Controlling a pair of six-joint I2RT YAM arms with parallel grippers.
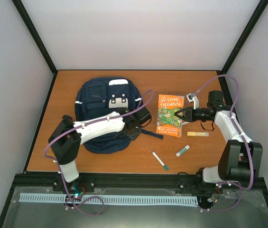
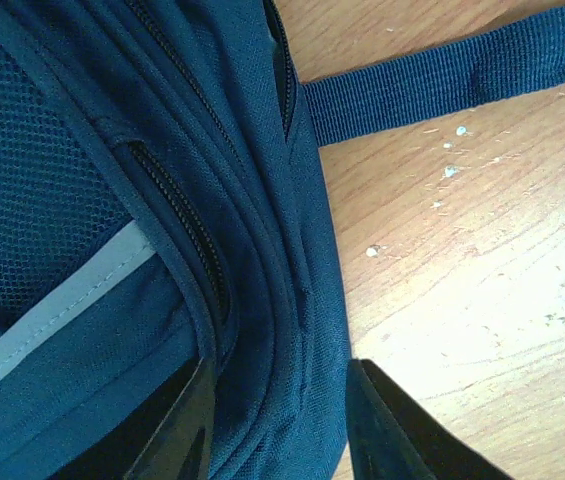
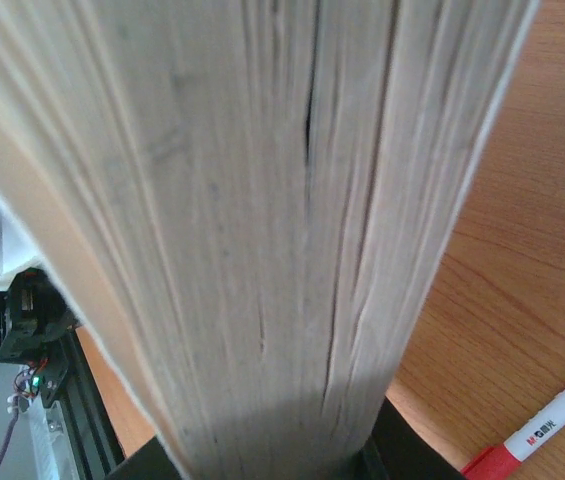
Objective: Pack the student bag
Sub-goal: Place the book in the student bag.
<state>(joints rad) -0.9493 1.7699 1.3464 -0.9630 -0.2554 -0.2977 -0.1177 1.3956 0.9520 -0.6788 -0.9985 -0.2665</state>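
- the student bag [image 1: 100, 102] lies flat on the left half of the wooden table [image 1: 124, 159], front pocket up, a dark strap [image 2: 442, 85] trailing out to its right
- the left gripper [image 2: 277, 430] sits at the bag's right edge; its fingers [image 2: 177, 430] straddle a fold of navy fabric beside a zip, and i cannot tell whether they pinch it
- the right gripper [image 1: 185, 114] is clamped on the page edge of the treehouse book [image 1: 169, 114], just right of the bag
- near the book lie a yellow stick [image 1: 198, 134], a green-capped marker [image 1: 182, 151] and a teal-tipped pen [image 1: 161, 160]
- the right wrist view shows a red-capped marker [image 3: 537, 430] on the wood
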